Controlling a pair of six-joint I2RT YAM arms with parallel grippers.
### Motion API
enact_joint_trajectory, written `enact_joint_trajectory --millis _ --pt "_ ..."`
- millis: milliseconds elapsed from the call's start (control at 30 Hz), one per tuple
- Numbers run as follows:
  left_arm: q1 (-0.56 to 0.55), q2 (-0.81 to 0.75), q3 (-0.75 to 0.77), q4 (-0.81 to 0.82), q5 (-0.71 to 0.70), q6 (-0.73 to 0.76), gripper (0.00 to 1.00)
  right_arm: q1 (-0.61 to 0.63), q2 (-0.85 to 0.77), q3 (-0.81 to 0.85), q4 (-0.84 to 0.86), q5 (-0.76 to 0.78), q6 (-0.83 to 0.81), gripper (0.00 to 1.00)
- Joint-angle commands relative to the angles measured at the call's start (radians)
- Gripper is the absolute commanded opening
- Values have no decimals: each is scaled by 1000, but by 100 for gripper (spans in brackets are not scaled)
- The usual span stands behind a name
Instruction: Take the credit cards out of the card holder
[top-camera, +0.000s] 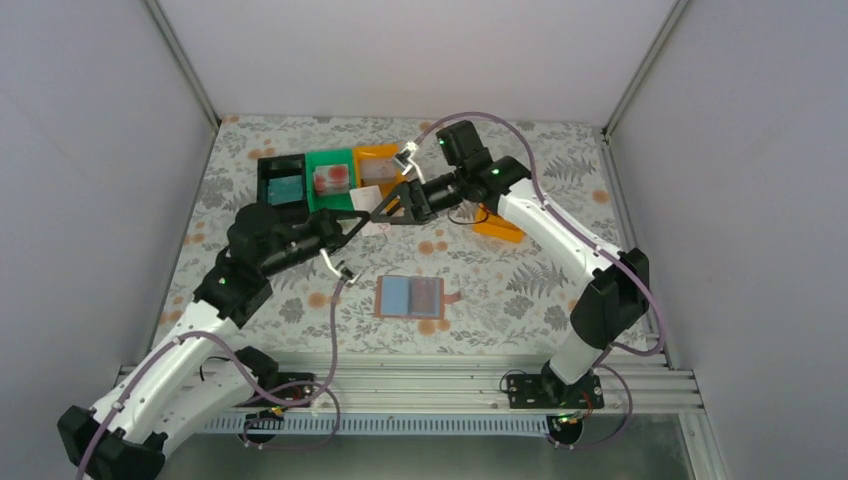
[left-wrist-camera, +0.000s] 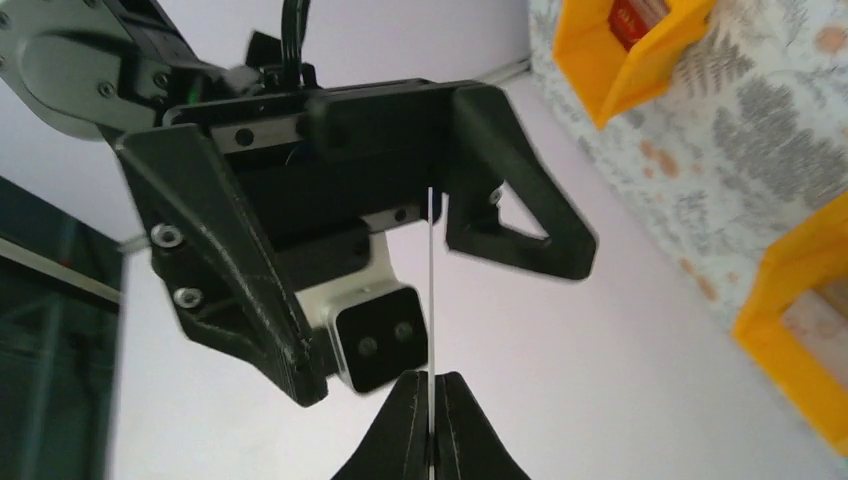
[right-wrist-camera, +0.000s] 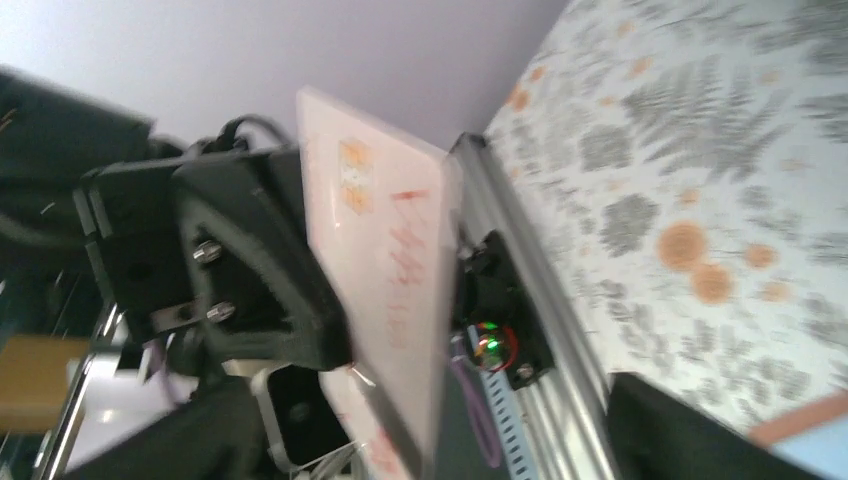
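A whitish-pink credit card (right-wrist-camera: 385, 250) hangs in the air over the table's middle, between the two grippers. In the left wrist view it shows edge-on as a thin line (left-wrist-camera: 431, 290), and my left gripper (left-wrist-camera: 432, 385) is shut on its lower edge. My right gripper (top-camera: 388, 211) faces the left one (top-camera: 358, 220), its jaws standing apart on either side of the card. The card holder (top-camera: 410, 297) lies open and flat nearer the arms, showing a blue card in its left half and an empty, see-through pocket in its right.
Black (top-camera: 282, 180), green (top-camera: 332, 178) and orange (top-camera: 378, 165) bins stand in a row at the back, just behind the grippers; cards lie in the black and green ones. Another orange piece (top-camera: 497, 225) lies under the right arm.
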Motion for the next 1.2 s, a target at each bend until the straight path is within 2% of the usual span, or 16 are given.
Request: enact_joint_trajectory --millis 0,100,167,233,300,567,767,967,1167 --pt "-68 101 105 -212 -216 -221 3 -135 -54 -72 -16 165 30 99" --pt "-128 288 286 -413 -365 -533 2 -255 -116 -151 -29 337 58 99" --pt "-141 489 447 -545 -447 -726 2 -324 -151 -192 -38 440 54 99" --pt "-142 661 610 -650 -526 -867 2 -365 -177 -222 -38 503 35 99" --pt "-141 801 728 -710 -606 -938 2 -413 -184 -259 -16 493 18 99" --pt "-85 1178 1073 -663 -746 -1072 2 -562 -137 -362 10 417 -31 99" --pt "-17 1456 1396 -765 -810 -1188 2 -596 -123 -378 -6 414 -58 99" --pt "-19 1549 1490 -824 -825 -1268 2 -614 -107 -382 -1 403 -61 99" --pt "-18 1543 1397 -763 -887 -1251 2 -618 -78 -382 18 378 -47 99"
